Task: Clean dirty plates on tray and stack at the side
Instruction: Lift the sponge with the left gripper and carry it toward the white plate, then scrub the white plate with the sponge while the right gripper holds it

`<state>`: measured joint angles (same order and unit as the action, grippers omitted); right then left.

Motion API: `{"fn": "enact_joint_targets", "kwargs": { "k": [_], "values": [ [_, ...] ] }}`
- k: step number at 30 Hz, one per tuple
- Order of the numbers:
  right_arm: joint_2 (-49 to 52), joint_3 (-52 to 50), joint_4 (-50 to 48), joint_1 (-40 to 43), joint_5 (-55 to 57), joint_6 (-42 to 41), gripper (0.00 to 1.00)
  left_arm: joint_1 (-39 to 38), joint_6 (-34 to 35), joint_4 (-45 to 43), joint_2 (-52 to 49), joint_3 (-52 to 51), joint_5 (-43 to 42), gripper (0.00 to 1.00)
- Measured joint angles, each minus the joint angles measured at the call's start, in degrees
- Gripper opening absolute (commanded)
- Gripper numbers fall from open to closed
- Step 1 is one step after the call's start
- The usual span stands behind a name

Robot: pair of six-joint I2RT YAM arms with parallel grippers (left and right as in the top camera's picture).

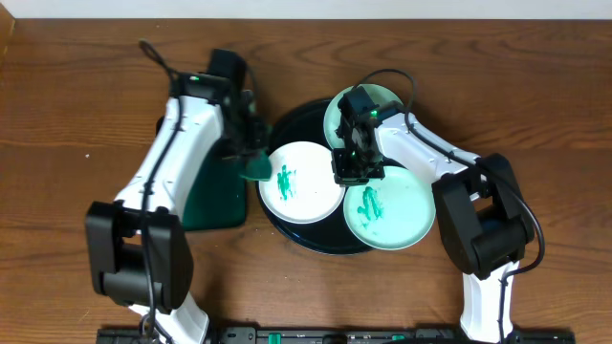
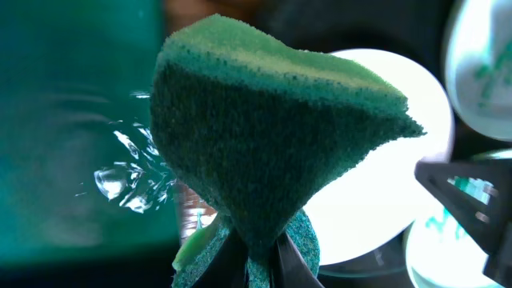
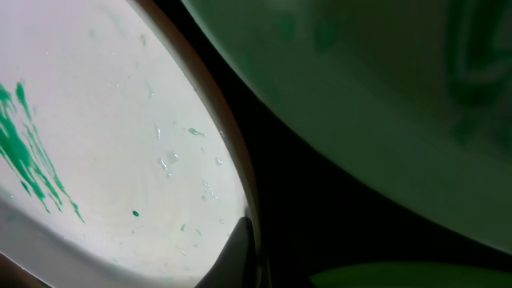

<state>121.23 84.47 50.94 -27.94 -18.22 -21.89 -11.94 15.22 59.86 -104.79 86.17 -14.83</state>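
Note:
The black round tray (image 1: 320, 244) holds three dirty plates. The white plate (image 1: 301, 182) carries a green smear. A pale mint plate (image 1: 387, 210) at the front right is smeared too, and another mint plate (image 1: 335, 113) at the back is partly hidden under my right arm. My left gripper (image 1: 251, 158) is shut on a green sponge (image 1: 256, 170), held just off the white plate's left edge. In the left wrist view the sponge (image 2: 264, 136) fills the middle, over the white plate (image 2: 384, 176). My right gripper (image 1: 346, 174) is shut on the white plate's right rim (image 3: 104, 136); one finger (image 3: 238, 252) lies on it.
A rectangular dark-green tray (image 1: 215, 196) lies left of the black tray, under my left arm; water drops (image 2: 120, 180) sit on it. Brown wood tabletop (image 1: 76, 115) surrounds everything. A mint plate (image 3: 360, 104) lies close behind my right gripper.

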Motion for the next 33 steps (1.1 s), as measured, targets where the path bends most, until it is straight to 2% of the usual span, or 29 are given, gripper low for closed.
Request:
{"fn": "enact_joint_targets", "kwargs": {
  "k": [5,17,28,33],
  "values": [
    [0.0,0.0,0.1,0.0,0.0,0.0,0.01,-2.9,0.7,-1.0,-3.5,0.0,-0.3,0.07],
    [0.0,0.0,0.4,0.0,0.0,0.0,0.01,-3.8,1.3,-2.4,-14.3,0.9,-0.1,0.07],
    [0.0,0.0,0.8,0.0,0.0,0.0,0.01,-9.3,1.3,-2.5,-16.8,2.8,1.7,0.07],
    [0.0,0.0,1.1,0.0,0.0,0.0,0.01,-13.2,1.2,-3.7,-17.1,2.8,-2.6,0.07]
  ]
}}
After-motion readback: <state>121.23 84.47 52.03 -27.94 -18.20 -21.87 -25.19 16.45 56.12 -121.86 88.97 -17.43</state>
